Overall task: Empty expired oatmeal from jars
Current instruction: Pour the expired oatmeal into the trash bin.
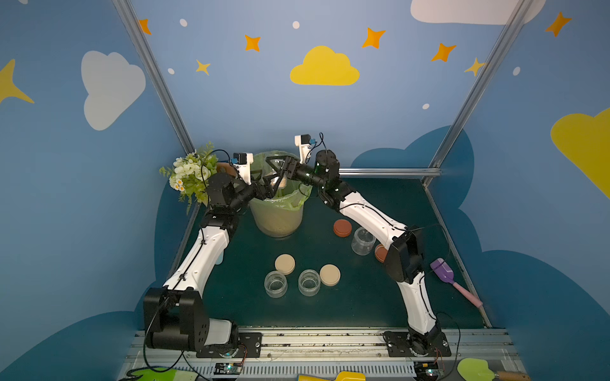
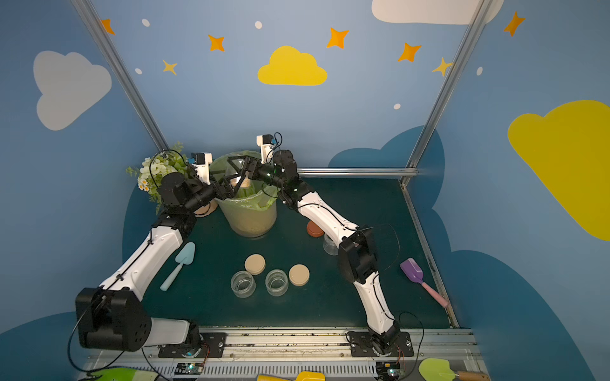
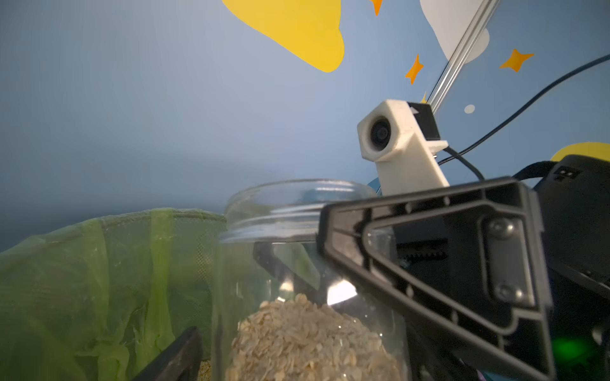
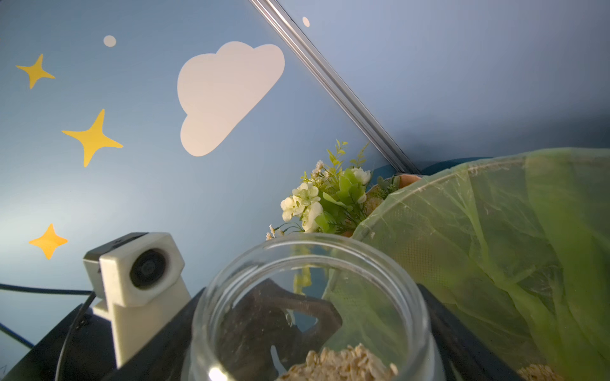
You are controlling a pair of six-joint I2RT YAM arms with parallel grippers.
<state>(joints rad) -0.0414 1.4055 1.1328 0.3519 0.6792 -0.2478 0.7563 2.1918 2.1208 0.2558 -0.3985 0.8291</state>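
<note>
- Step in hand: a jar (image 3: pixel 280 237), lidless and upright, is held at the mouth of the bin (image 1: pixel 277 214). It is judged the last to be emptied, and pouring is judged not yet begun.
- Contents: the oatmeal (image 3: pixel 307 339) is seen as pale flakes filling the lower part of the jar. More flakes are seen inside the green bag (image 4: pixel 478 247) that lines the bin.
- Grip, right: the right gripper (image 1: pixel 277 173) is clamped on the jar, with one finger (image 3: pixel 379 247) laid against the glass below the neck.
- Grip, left: the left gripper (image 1: pixel 264 193) is placed at the same jar from the opposite side, with a finger (image 3: pixel 175 356) just beside the glass. Whether the jar is pinched or only flanked cannot be told.
- Finished stock: three empty jars (image 1: pixel 275 283) are stood on the table (image 1: pixel 247 306). Two are at the front beside the beige lids (image 1: pixel 285 264), and one is near the right arm by a rust lid (image 1: pixel 342 227).
- Next move, as judged: the jar is to be tipped until its mouth hangs over the bag, so that the flakes fall inside.
- Requirements: a firm hold on smooth glass is called for. If a handover is meant, one grip must be secured before the other is let go. The bag's loose rim is to be kept from being snagged.
</note>
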